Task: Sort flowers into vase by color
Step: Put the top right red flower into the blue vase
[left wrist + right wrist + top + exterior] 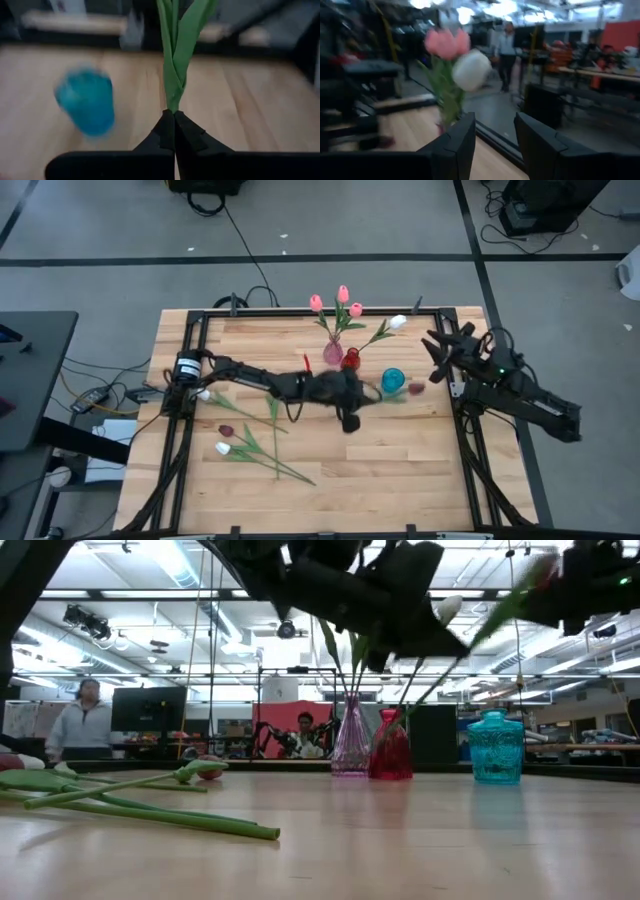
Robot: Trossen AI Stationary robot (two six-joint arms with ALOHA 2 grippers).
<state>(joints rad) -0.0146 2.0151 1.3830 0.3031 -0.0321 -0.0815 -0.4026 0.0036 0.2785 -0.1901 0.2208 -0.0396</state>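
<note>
Clamped between the two dark fingers of our left tool (174,131) was a green stem just under its leaves, pinched tight with the fingers meeting on it, seen closest in the left wrist view. From above, that tool (350,418) sat mid-bench just in front of the vases, and the maroon flower (416,388) it seemed to carry lay out beside the blue vase (393,380). We judged the grip narrow and well up the stem, just under the leaves, so the head could swing or droop as the arm turned, miss the vase mouth, or knock the blue vase, which stood close. The red vase (351,359) and the pink vase (333,352), already holding pink tulips (343,294), stood tight together just behind, so a wide swing could topple either or snag the white tulip (398,322) leaning out of the cluster. Our right tool (437,347) waited at the bench's far right edge with its fingers apart and nothing between them; it was near enough to the vases that a crossing move could bring the arms together. Four more flowers (245,438) lay on the bench (400,470) at left, well apart from the vases.
</note>
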